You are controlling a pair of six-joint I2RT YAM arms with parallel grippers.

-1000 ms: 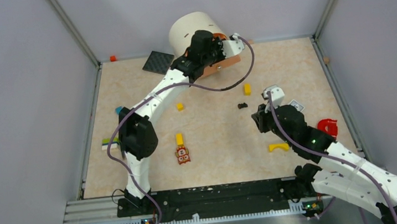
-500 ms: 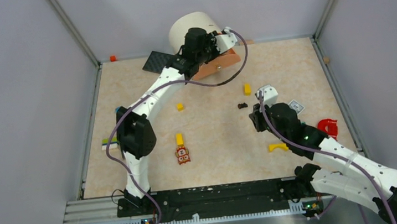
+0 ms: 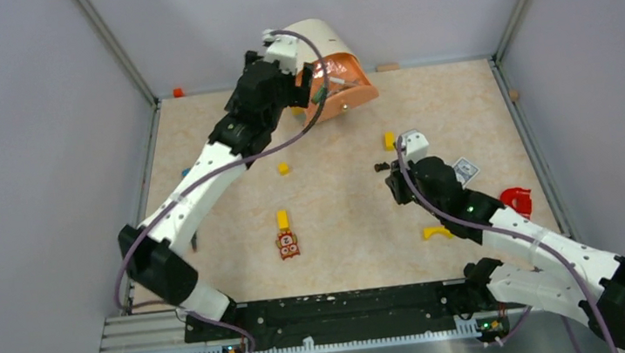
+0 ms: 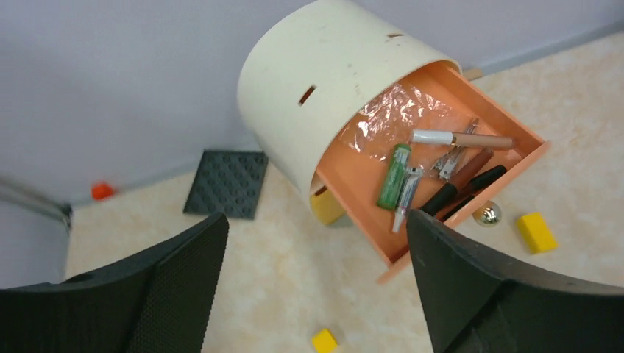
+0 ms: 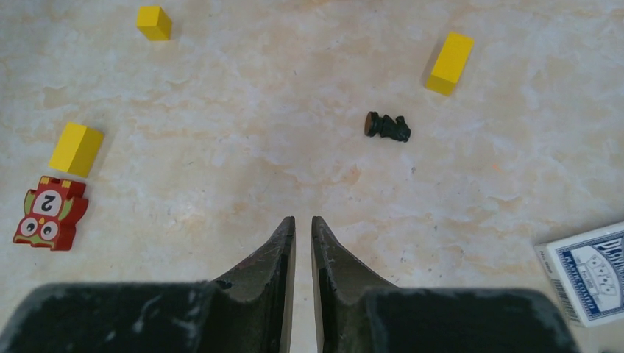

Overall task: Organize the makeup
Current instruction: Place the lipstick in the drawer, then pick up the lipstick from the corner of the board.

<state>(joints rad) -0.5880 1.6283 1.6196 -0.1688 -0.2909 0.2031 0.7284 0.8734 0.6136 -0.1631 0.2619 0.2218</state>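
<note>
My left gripper (image 4: 315, 220) hangs above the table with its jaws spread wide and nothing between them. Beyond it the orange drawer (image 4: 352, 168) stands pulled out of the cream round-topped cabinet (image 4: 324, 81). The makeup lies loose inside: a green tube (image 4: 394, 176), a white-and-tan stick (image 4: 460, 138), and dark sticks (image 4: 463, 190) against the front wall (a silvery piece lies beside the tube, but I cannot tell what it is).

My right gripper (image 5: 302, 218) points down at bare table, fingers drawn almost together with only a thin slit between, gripping nothing. A small black lump (image 5: 388, 127) lies ahead and to the right, well apart from the owl-face tile (image 5: 50, 213).
</note>
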